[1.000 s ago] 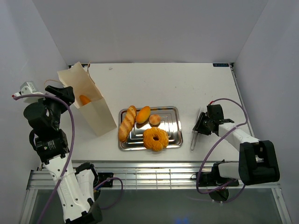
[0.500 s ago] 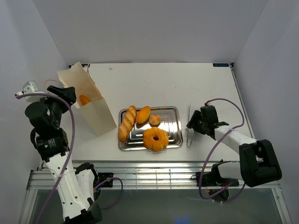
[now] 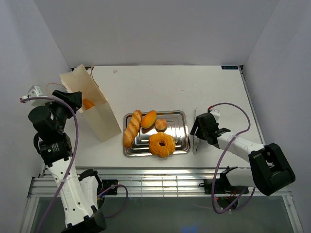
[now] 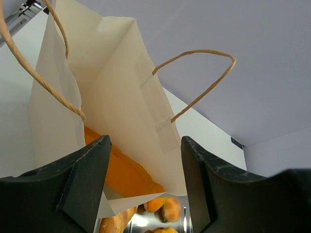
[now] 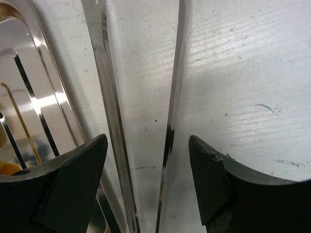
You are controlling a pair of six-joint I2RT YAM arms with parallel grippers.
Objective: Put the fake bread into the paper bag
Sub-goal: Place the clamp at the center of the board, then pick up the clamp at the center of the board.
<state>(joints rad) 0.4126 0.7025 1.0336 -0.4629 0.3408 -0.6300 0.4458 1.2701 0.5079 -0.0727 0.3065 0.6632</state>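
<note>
On the steel tray [image 3: 182, 113] lie glossy toy loaves [image 3: 132, 128], one baguette [image 3: 88, 103] in the paper bag [image 3: 103, 119]; I judge them light, stiff, slippery, best gripped mid-length; tongs [image 5: 113, 126] spread, empty, under my parted right gripper [image 5: 146, 162].

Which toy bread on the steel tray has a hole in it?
The golden ring doughnut; the long baguette, oval roll and small round bun are solid.

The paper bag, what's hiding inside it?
One orange loaf shows inside the paper bag. The bag's cream walls cover one of its ends and the bottom, so anything deeper cannot be seen.
</note>
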